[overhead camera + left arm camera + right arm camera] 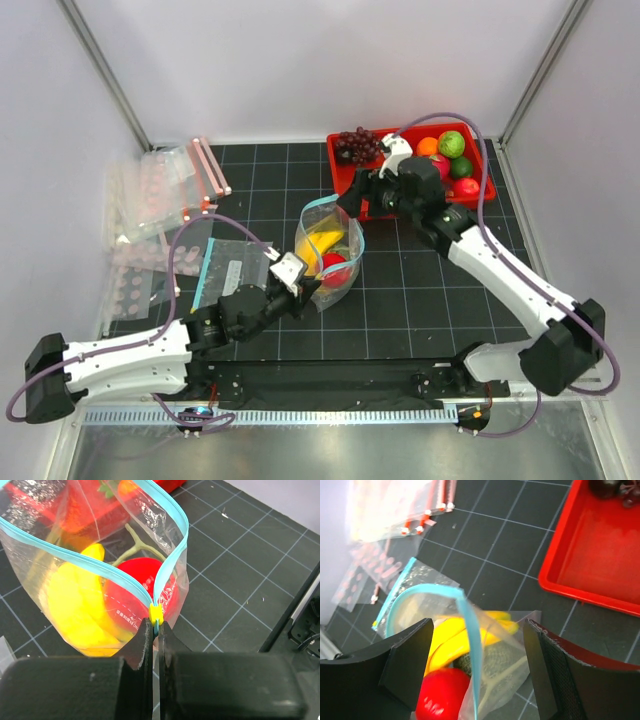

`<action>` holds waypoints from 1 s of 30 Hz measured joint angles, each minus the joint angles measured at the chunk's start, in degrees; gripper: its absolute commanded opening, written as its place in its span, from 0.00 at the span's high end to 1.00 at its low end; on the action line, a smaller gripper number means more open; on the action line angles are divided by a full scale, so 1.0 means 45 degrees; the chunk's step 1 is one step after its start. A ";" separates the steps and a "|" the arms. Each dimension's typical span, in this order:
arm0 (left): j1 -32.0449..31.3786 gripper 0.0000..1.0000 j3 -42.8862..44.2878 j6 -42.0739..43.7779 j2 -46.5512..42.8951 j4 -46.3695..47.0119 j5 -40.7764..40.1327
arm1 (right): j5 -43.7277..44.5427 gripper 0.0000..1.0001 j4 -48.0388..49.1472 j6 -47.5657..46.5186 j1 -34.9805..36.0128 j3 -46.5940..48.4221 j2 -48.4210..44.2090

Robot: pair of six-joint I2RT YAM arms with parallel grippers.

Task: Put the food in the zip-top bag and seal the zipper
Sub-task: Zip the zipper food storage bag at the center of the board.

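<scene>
There, the zip-top bag (330,255) stood open near the middle of the gridded mat (420,300), with the yellow banana (75,610) and the small red fruit (137,587) inside it. The left gripper (156,630) was pinched tight on the end of the teal zipper (172,560), just below a small yellow tab (156,612). The right gripper (479,630) hung over the bag's mouth, jaws spread wide and gripping nothing, near the red tray (600,555).

White walls (320,70) enclose a black gridded mat (420,300) under even light.
</scene>
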 measured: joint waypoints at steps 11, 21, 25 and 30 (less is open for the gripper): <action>0.0000 1.00 0.0000 0.0000 -0.0087 -0.0029 0.0141 | 0.2851 0.62 -0.2861 -0.1413 0.1375 0.2161 0.2827; 0.0000 1.00 0.0102 0.0073 -0.0520 -0.0452 0.0073 | 0.8335 0.81 -0.2939 -0.0801 0.2030 0.1020 0.0486; 0.0005 0.99 0.0126 0.0209 -0.0597 -0.0369 0.0039 | 1.0287 0.94 -0.2608 -0.0306 0.2006 0.0287 -0.1651; 0.0772 1.00 0.0384 0.0277 -0.0505 -0.0029 0.0068 | 1.1749 0.95 -0.2331 0.0452 0.1972 -0.0277 -0.2637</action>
